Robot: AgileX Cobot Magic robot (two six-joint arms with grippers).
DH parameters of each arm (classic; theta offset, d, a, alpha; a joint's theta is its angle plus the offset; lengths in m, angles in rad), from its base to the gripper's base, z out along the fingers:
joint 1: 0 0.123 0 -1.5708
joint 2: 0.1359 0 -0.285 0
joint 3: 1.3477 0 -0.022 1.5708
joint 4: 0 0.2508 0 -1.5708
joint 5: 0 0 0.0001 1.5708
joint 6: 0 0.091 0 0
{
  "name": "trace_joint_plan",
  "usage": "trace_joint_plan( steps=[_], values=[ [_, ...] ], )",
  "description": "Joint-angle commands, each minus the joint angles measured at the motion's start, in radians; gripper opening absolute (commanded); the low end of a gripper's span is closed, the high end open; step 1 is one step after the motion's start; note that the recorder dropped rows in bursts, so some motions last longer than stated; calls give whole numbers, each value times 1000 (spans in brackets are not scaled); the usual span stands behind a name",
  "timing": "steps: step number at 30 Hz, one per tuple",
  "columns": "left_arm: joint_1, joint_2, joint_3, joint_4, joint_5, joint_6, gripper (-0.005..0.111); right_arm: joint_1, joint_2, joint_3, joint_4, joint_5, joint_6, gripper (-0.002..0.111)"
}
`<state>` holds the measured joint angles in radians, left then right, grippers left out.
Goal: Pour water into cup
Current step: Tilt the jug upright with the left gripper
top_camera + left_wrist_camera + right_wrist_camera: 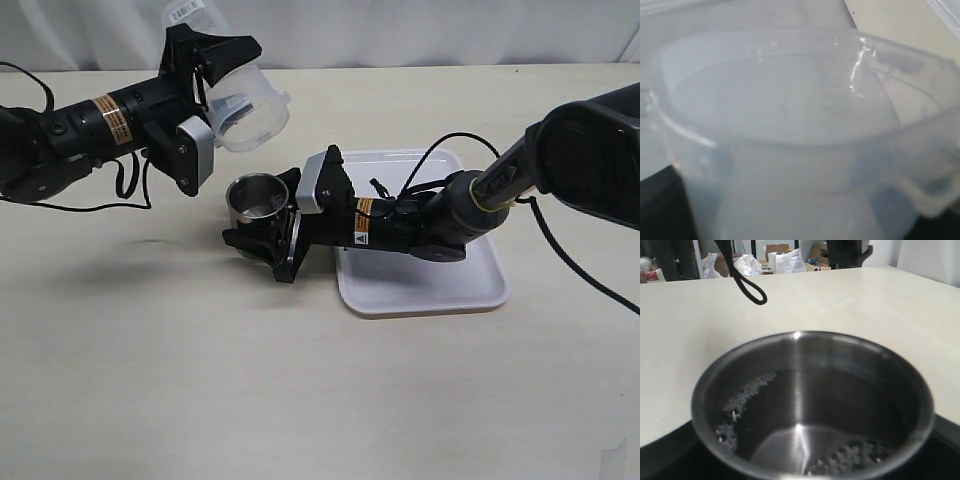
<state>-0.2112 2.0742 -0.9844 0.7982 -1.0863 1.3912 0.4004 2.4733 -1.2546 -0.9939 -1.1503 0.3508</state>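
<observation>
Steel cup [256,197] is sitting about mid-table [300,400], just beside the white tray's [470,290] edge. The right tool [268,215] is clamping it from the side, jaws pressing on opposite walls, probably to keep it from tipping or sliding while liquid is landing. The left tool [215,100] is gripping the clear jug [245,105], holding it above the cup and a little toward the table's far edge. The jug is tilting so its mouth is facing down at the rim, which reads as a pouring pose. No stream is showing. Water [805,440] with bubbles is lying in the cup's bottom, so the pour is probably under way or finishing.
</observation>
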Motion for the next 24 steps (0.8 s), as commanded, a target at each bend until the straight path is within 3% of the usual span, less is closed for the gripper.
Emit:
trace_joint_plan(
  steps=[1, 16, 19, 24],
  values=[
    [-4, -8, -4, -18, -17, 2, 0, -4, -4, -1, -9, -3, 1, 4],
    [-4, -8, 94, -88, -56, -45, 0, -4, -4, -1, 16, -3, 1, 4],
    [-4, -8, 94, -84, -53, -252, 0, -4, -4, -1, 16, -3, 1, 4],
    [-4, -8, 94, -149, -49, -820, 0, -4, -4, -1, 16, -3, 1, 4]
  ],
)
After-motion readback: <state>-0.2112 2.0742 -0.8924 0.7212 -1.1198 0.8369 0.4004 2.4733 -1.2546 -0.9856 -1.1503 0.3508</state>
